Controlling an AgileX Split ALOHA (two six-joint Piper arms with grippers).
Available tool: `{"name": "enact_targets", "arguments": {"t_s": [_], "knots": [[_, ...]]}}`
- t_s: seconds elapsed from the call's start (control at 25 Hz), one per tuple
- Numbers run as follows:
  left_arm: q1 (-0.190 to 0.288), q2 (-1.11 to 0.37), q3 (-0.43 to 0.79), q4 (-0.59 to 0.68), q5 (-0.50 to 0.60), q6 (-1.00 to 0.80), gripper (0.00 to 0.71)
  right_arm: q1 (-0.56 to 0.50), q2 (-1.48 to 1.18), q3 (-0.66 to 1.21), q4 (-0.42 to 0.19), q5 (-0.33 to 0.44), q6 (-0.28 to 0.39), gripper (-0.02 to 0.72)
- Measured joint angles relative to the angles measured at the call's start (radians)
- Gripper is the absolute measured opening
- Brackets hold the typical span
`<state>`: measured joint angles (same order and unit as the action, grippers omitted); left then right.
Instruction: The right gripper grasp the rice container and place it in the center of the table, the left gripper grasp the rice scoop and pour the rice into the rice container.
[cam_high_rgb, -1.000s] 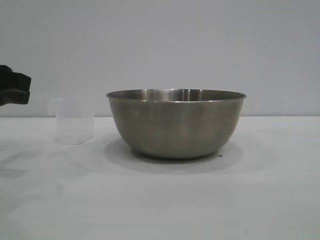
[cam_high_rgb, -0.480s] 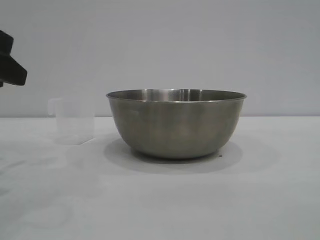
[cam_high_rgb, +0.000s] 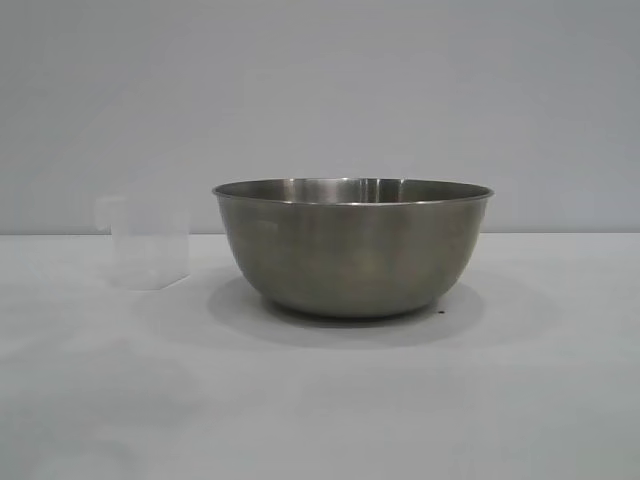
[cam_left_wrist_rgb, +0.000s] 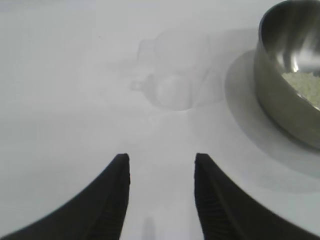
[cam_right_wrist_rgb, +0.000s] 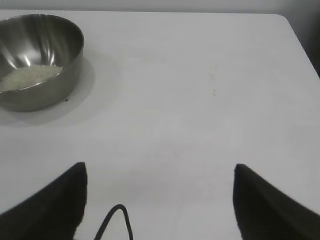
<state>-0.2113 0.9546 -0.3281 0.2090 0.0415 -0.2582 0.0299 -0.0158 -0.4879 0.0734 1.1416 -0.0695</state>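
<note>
Two grippers hold nothing; the pouring looks done.
The left gripper (cam_left_wrist_rgb: 161, 167) has its fingers apart, back from the empty rice scoop (cam_left_wrist_rgb: 175, 75) standing beside the rice container (cam_high_rgb: 352, 245), which holds the rice (cam_right_wrist_rgb: 30, 76) mid-table (cam_high_rgb: 320, 400). The right gripper (cam_right_wrist_rgb: 160, 172) gapes wide, well away.

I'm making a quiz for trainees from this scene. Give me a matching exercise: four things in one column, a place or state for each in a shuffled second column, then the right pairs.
Things:
1. rice
2. plastic cup
3. steel bowl
4. left gripper

Places or states:
A. stands upright on the table, apart from the bowl
B. open and holding nothing
C. lies in the bowl's bottom
D. stands in the middle of the table

Pairs: 1-C, 2-A, 3-D, 4-B
</note>
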Motion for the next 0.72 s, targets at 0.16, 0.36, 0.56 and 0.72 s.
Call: {"name": "enact_targets", "arguments": {"t_s": [0.16, 0.36, 0.56, 0.72], "knots": [[0.0, -0.122, -0.055, 0.016, 0.201, 0.0, 0.262, 0.0, 0.0, 0.0, 0.0, 0.0, 0.0, 0.549], [0.0, -0.271, -0.072, 0.016, 0.371, 0.0, 0.262, 0.0, 0.0, 0.0, 0.0, 0.0, 0.0, 0.549], [0.0, -0.424, -0.074, 0.008, 0.516, 0.042, 0.262, 0.0, 0.0, 0.0, 0.0, 0.0, 0.0, 0.549], [0.0, -0.542, -0.074, -0.011, 0.628, 0.057, 0.262, 0.0, 0.0, 0.0, 0.0, 0.0, 0.0, 0.549]]}}
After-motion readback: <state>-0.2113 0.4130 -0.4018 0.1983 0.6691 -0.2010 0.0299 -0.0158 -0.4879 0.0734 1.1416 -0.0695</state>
